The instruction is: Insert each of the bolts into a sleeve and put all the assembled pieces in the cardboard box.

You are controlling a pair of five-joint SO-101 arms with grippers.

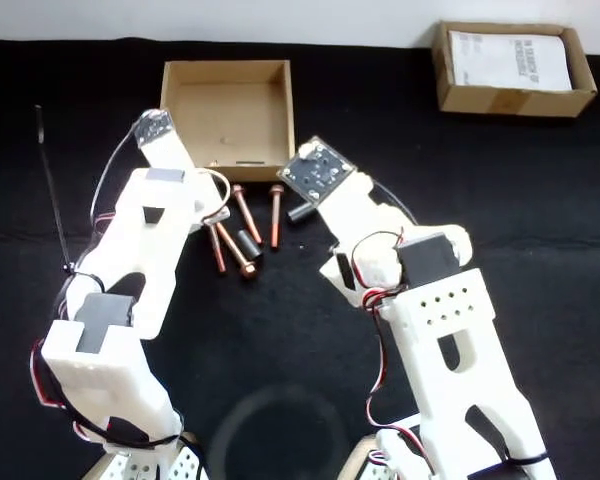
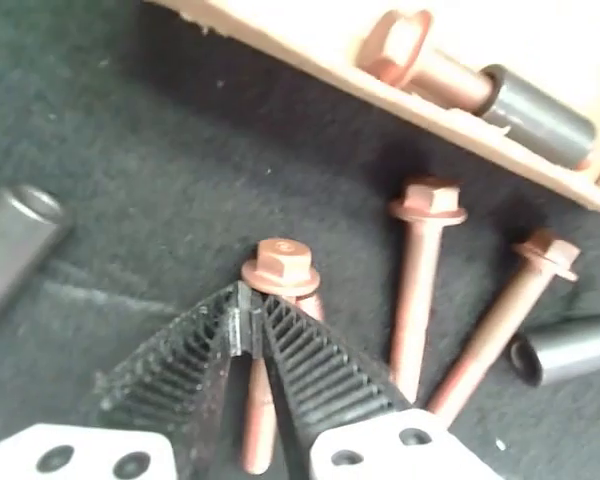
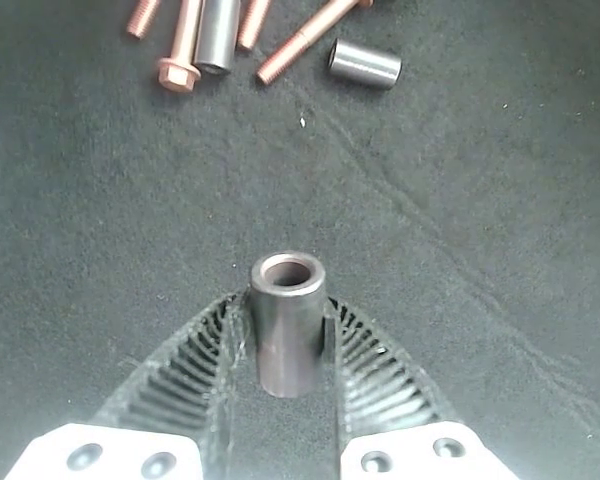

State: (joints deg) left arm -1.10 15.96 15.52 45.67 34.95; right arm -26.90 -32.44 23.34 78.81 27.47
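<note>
**Only right end effector loaded, box yet to fill**

Left end effector (image 2: 248, 300) is shut and empty, just above a copper hex-head bolt (image 2: 280, 268). The right end effector (image 3: 283, 308) grips a grey metal sleeve (image 3: 288, 340). One bolt-in-sleeve assembly (image 2: 470, 85) looks done, and other loose bolts (image 2: 420, 270) wait on the black worktop (image 3: 460, 200). The open cardboard box (image 1: 228, 66) holds that assembly. The assembly rests by the near wall.

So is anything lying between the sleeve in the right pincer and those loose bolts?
Nothing visible. Bare black cloth runs from the held sleeve to the bolts; a loose sleeve lies beside them.
</note>
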